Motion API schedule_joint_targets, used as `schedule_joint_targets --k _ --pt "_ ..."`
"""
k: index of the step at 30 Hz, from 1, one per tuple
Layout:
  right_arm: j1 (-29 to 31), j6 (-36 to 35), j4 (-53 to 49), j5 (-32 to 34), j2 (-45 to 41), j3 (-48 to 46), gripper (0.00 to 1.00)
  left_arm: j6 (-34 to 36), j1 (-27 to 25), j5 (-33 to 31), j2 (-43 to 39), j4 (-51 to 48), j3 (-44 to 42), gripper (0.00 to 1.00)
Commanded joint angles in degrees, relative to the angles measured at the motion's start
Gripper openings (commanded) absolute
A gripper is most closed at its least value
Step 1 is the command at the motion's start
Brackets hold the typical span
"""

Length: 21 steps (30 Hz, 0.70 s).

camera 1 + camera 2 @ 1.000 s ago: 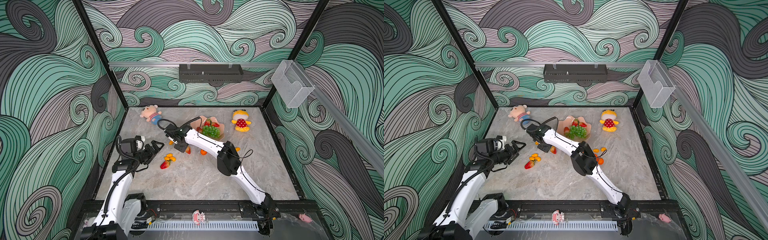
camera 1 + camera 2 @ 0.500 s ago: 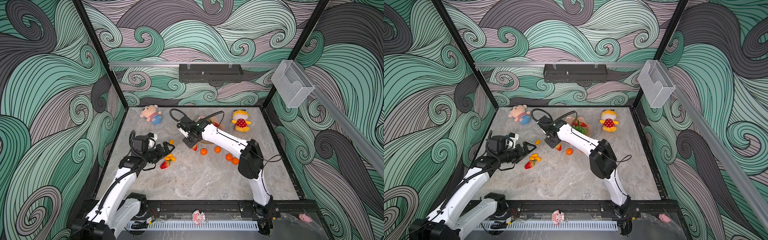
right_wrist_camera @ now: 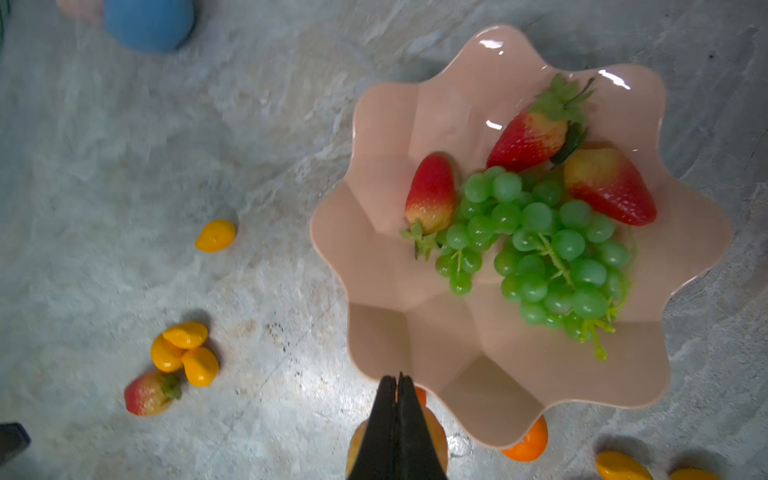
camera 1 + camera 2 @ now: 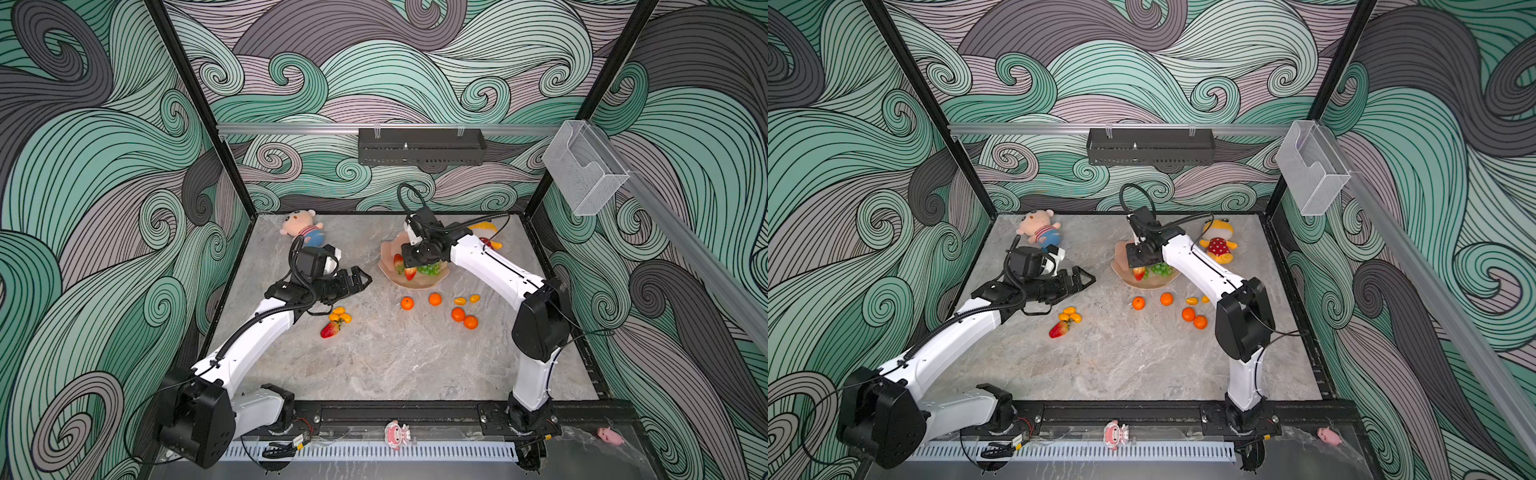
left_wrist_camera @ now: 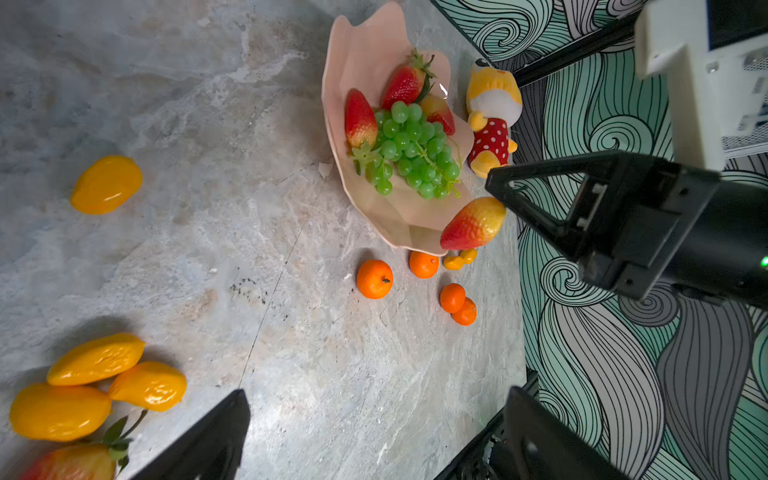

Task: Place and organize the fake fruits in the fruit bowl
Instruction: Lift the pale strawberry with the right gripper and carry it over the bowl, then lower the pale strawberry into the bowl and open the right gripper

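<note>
Three strawberries [image 3: 431, 193] occupy the fruit bowl [image 3: 415, 332]; right jaws grip another strawberry [image 5: 473, 224].

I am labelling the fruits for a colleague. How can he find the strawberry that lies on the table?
Look at the grey marble tabletop, on the left arm's side of the salmon-pink scalloped bowl. Three glossy yellow oval kumquats cluster there. The red plastic strawberry lies beside them, the only red fruit on the bare table.

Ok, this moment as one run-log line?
right claw: shut on strawberry over fruit bowl | left claw: open, empty | in bowl: grape bunch, three strawberries | on table: four tangerines, kumquats, loose strawberry
</note>
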Motion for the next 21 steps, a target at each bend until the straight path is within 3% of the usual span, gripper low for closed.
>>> schedule_joint_targets --k 1,12,21 --pt "-2.95 9.55 7.68 -6.28 0.34 -1.13 0.00 2.06 -0.51 -2.50 3.08 1.18 3.74 0.99" --pt "-6.59 15.02 12.55 -11.94 12.44 10.15 0.00 3.39 -0.54 -3.95 14.12 2.72 12.70 0.99" --pt "-7.11 12.85 7.30 -9.07 23.52 23.06 0.00 4.49 -0.54 -4.13 17.33 1.59 15.99 0.98"
